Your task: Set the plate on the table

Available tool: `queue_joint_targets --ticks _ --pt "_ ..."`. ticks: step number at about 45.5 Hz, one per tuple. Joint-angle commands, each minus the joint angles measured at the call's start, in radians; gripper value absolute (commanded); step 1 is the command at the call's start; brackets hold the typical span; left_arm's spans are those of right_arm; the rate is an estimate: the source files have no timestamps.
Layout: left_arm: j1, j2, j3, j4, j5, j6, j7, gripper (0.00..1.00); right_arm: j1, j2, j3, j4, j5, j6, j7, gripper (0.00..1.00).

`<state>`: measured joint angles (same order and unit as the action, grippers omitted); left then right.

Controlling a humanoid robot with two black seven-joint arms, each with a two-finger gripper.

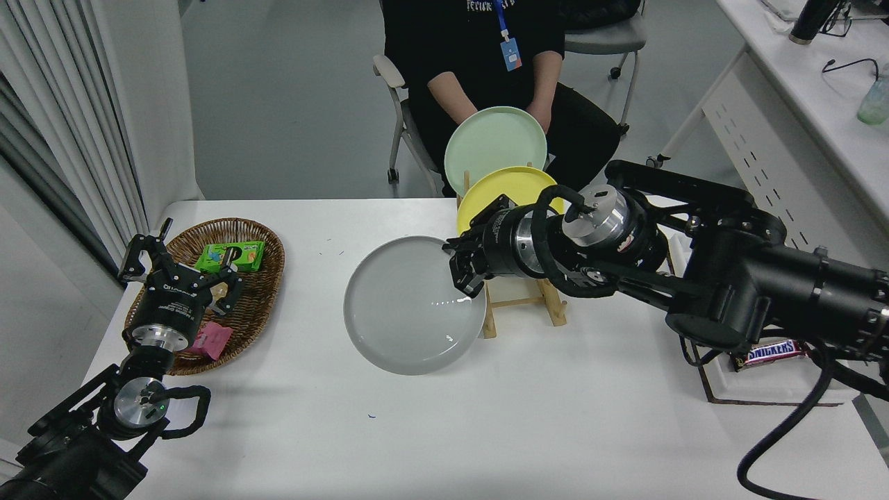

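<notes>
The white desk (569, 430) carries everything. The right arm reaches in from the right edge, and the right end effector (464, 267) is clamped on the right rim of the grey plate (410, 309), which sits tilted over the middle of the desk. Just behind stands a wooden rack (522, 305) with a yellow plate (494, 191) and a mint-green plate (489, 142). At the left is a wicker basket (260, 292); over it the parked left end effector (182, 272) has its fingers apart.
</notes>
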<state>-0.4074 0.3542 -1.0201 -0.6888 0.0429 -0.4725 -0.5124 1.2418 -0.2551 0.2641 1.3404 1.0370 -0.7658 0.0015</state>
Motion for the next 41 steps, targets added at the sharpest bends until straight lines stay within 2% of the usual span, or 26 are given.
queue_joint_targets --ticks 1,13,41 --pt "-0.001 0.0 0.0 0.0 0.0 0.0 0.0 0.98 -0.019 0.019 0.015 0.0 0.054 -0.02 -0.002 0.0" --pt "-0.001 0.0 0.0 0.0 0.0 0.0 0.0 0.98 -0.07 0.019 0.018 0.002 0.058 -0.02 -0.005 0.0" --pt "-0.001 -0.001 0.0 0.0 0.0 0.0 0.0 0.98 -0.2 -0.006 0.03 -0.02 0.259 -0.02 -0.006 0.0"
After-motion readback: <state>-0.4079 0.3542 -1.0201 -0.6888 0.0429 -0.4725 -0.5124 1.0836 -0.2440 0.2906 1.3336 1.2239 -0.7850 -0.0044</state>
